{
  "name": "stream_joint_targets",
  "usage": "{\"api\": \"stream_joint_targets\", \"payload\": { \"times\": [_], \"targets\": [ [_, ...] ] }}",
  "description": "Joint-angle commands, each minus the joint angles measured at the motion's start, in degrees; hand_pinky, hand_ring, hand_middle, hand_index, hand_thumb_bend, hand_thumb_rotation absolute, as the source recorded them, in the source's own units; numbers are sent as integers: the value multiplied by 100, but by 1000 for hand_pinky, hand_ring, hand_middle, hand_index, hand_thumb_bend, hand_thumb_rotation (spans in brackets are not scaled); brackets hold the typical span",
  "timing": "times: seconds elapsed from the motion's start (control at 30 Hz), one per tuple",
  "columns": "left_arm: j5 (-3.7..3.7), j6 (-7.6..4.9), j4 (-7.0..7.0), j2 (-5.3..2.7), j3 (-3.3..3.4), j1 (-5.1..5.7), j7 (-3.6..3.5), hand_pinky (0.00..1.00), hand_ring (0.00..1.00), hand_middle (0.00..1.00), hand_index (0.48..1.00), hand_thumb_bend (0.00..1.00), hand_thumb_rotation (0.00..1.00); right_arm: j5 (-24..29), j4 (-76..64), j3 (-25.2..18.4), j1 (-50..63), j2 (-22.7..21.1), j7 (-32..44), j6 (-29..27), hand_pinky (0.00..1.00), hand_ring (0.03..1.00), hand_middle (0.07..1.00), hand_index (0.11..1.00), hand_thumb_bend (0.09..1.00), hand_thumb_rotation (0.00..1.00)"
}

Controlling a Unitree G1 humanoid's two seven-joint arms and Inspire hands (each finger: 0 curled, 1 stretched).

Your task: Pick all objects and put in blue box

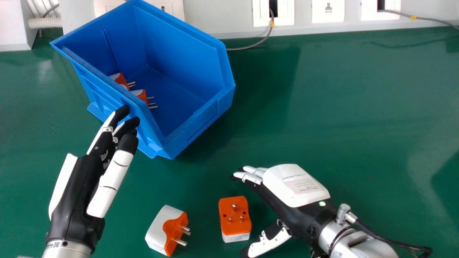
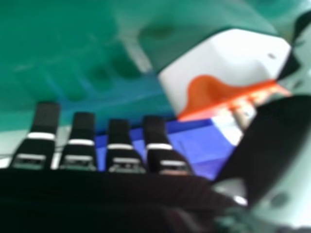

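My right hand (image 1: 287,200) is low over the table at the lower right, open, its thumb apart from the fingers. In the right hand view, its fingers (image 2: 119,145) are extended, with a white and orange adapter (image 2: 228,73) beyond them near the thumb. An orange-topped adapter (image 1: 235,216) stands pins up, just left of the right hand. Farther left, a white and orange adapter (image 1: 166,229) lies with its pins pointing right. The blue box (image 1: 179,39) holds more adapters (image 1: 141,95) against its left side. My left hand (image 1: 86,182) is open, fingertips by the box's near left wall.
The green table (image 1: 340,96) extends right of the box. A white wall panel with sockets (image 1: 328,10) runs along the back, and a grey cable (image 1: 251,44) hangs from one socket down to the table behind the box.
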Motion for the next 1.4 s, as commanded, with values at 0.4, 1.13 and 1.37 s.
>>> {"api": "stream_joint_targets", "payload": {
  "times": [0.4, 1.13, 1.37],
  "targets": [
    [-16, 93, -282, 36, 5, 40, -15, 893, 906, 909, 928, 709, 898, -879, -632, 502, 120, 286, 846, 1138, 737, 840, 877, 817, 682, 282],
    [-35, 277, -342, 29, -22, -66, -53, 886, 905, 909, 928, 705, 899, -1041, -498, 771, 38, 495, 802, 1343, 696, 798, 843, 789, 671, 274],
    [-40, 275, -305, 30, -20, -108, -68, 886, 905, 909, 928, 705, 899, -1077, -627, 876, 61, 464, 815, 1311, 680, 786, 835, 778, 674, 279]
  ]
}}
